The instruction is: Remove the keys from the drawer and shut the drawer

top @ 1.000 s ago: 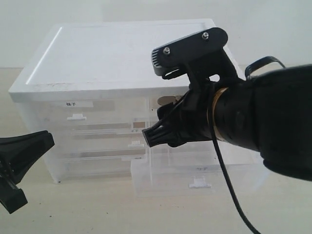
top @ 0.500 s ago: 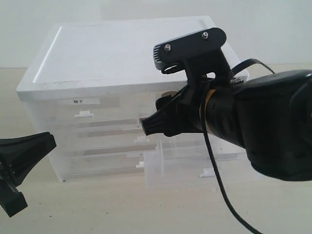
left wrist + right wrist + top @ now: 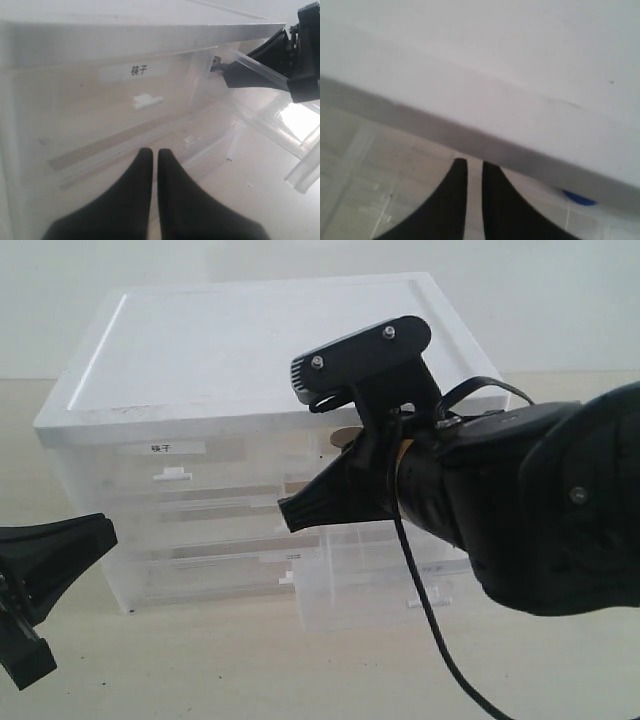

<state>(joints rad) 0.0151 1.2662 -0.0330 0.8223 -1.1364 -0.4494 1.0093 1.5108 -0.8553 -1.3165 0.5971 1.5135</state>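
Our right tool and left tool are closed, empty. The small silver keys with blue cap lie in the open translucent plastic drawer on the right; light, slippery, so we'd pinch the ring.

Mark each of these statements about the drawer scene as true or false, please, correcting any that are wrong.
1. The right fingers are shut with nothing between them. True.
2. The blue cap of the keys is pinched in the right fingers. False: it lies off to one side of them, untouched.
3. The drawer with the white tab handle sticks out from the front of the cabinet. True.
4. The left fingers are spread wide. False: they are shut, close together.
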